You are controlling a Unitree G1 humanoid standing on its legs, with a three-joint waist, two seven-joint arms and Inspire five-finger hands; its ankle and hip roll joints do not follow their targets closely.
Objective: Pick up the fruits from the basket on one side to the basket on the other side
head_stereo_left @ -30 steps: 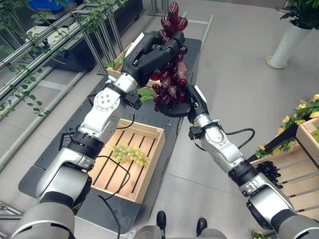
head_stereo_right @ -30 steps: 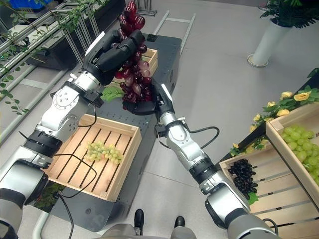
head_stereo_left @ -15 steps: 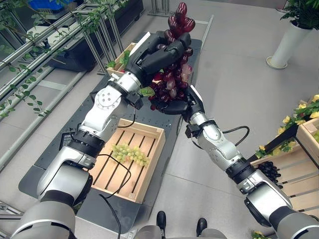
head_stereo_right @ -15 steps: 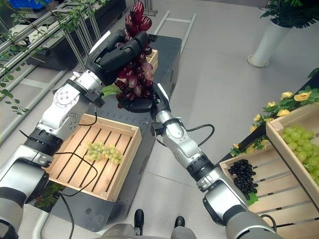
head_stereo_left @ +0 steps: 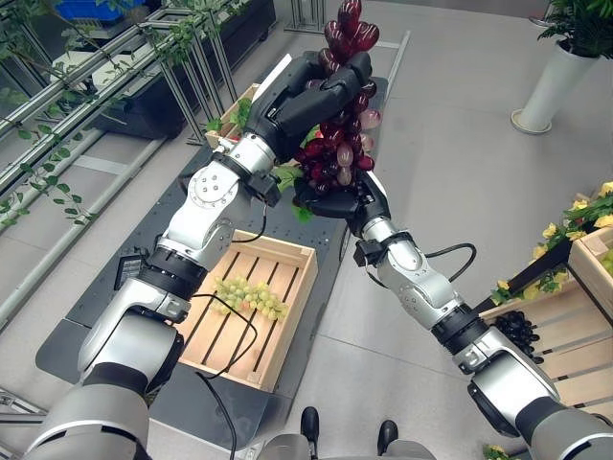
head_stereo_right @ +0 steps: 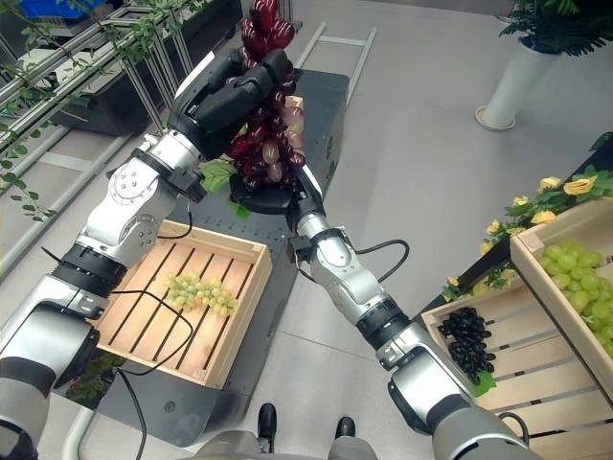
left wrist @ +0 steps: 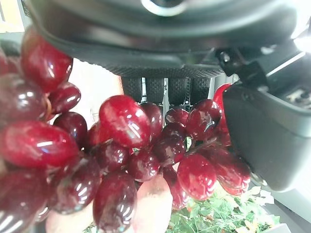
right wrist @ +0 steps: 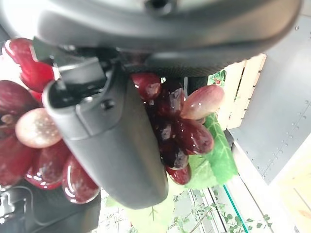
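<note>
We hold a bunch of red grapes (head_stereo_left: pixel 337 144) high in the air between both hands, above the dark platform (head_stereo_left: pixel 378 91). Our left hand (head_stereo_left: pixel 308 96) curls its fingers round the upper part of the bunch; our right hand (head_stereo_left: pixel 352 196) cups it from beneath, fingers wrapped on. At seven o'clock of the bunch, green grapes (head_stereo_left: pixel 249 295) lie in a wooden crate (head_stereo_left: pixel 292 311).

floor (head_stereo_left: pixel 450 144): grey tiles, evenly lit | dark platform (head_stereo_left: pixel 124 316) laid on the floor at centre-left | metal rails (head_stereo_left: pixel 57 86) draped with green vines (head_stereo_left: pixel 38 192) along the left edge | white planter (head_stereo_left: pixel 554 86) with a green plant set at the upper right corner
</note>
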